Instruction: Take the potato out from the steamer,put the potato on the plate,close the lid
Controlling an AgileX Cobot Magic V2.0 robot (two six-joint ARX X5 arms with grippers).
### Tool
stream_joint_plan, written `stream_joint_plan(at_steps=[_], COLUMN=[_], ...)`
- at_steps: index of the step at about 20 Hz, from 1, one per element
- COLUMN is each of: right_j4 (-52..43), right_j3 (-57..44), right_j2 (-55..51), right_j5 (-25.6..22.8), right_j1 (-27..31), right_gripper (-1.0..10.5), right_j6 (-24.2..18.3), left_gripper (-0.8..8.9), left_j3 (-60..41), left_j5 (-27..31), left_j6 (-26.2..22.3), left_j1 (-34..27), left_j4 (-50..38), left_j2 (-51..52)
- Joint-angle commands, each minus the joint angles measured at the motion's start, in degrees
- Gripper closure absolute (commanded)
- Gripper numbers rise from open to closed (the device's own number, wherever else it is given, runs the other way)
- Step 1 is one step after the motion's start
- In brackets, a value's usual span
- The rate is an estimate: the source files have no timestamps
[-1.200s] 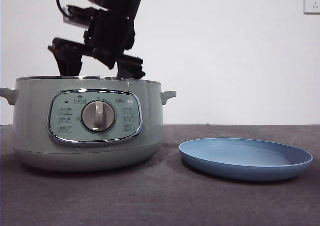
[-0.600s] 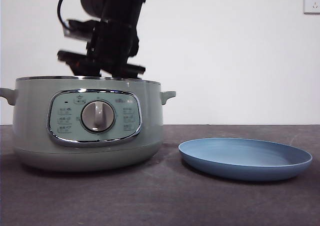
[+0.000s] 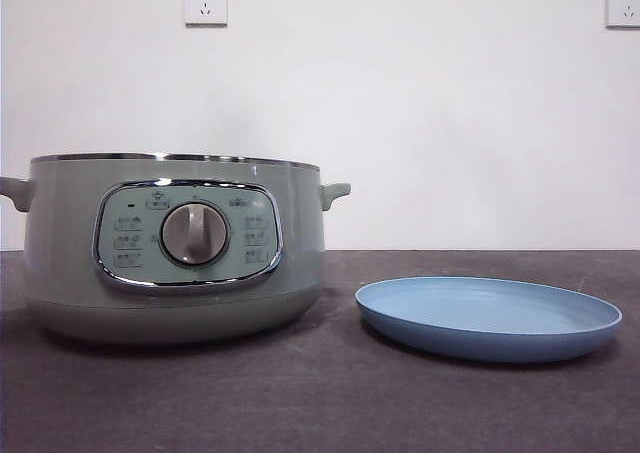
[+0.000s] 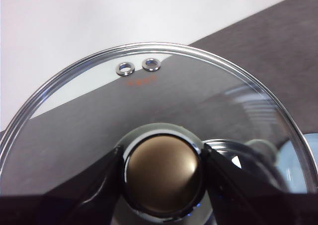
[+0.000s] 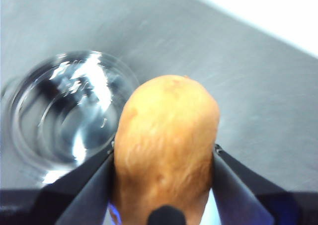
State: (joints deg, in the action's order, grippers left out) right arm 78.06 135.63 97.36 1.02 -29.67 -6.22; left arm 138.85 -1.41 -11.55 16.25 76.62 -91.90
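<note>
In the front view the pale green steamer (image 3: 170, 243) stands at the left with no lid on it, and the light-blue plate (image 3: 490, 316) lies to its right with nothing on it. Neither arm shows in that view. In the right wrist view my right gripper (image 5: 164, 158) is shut on the orange-brown potato (image 5: 166, 128), held in the air above the grey table, with the steamer's shiny open inside (image 5: 69, 111) blurred below it. In the left wrist view my left gripper (image 4: 163, 171) is shut on the knob of the glass lid (image 4: 149, 101), held off the pot.
Two white wall sockets (image 3: 205, 2) sit high on the wall behind. The dark table (image 3: 320, 403) stretches in front of the steamer and the plate. Through the lid's glass a pale blue patch (image 4: 294, 170) shows faintly.
The black arm that stood over the steamer's rim has risen out of the front view, uncovering the wall socket behind it. Steamer and plate have not moved.
</note>
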Motion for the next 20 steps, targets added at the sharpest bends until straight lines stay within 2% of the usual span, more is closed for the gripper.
stream_joint_plan(at_steps=[1, 3, 6, 13, 20], right_j4=[0.9, 0.9, 0.9, -0.1, -17.1], right_j3=[-0.4, -0.6, -3.5, -23.4, -46.9], right_j2=[0.3, 0.9, 1.6, 1.6, 1.6], right_j5=[-0.1, 0.0, 0.1, 0.5, 0.6], right_j1=[3.7, 6.3, 7.2, 6.0, 5.9], right_gripper=[9.6, 9.6, 9.6, 9.6, 9.6], right_j6=[3.5, 5.4, 5.7, 6.4, 6.9], left_gripper=[8.22, 8.22, 8.22, 8.22, 8.22], left_j3=[0.8, 0.8, 0.7, 0.7, 0.7], left_j5=[-2.9, -3.8, -3.8, -3.8, -4.2], left_j6=[-0.5, -0.5, -0.5, -0.5, -0.5], left_j1=[0.0, 0.2, 0.3, 0.3, 0.3], left_j4=[0.9, 1.1, 1.7, 2.4, 2.4], left_j2=[0.7, 0.7, 0.6, 0.4, 0.0])
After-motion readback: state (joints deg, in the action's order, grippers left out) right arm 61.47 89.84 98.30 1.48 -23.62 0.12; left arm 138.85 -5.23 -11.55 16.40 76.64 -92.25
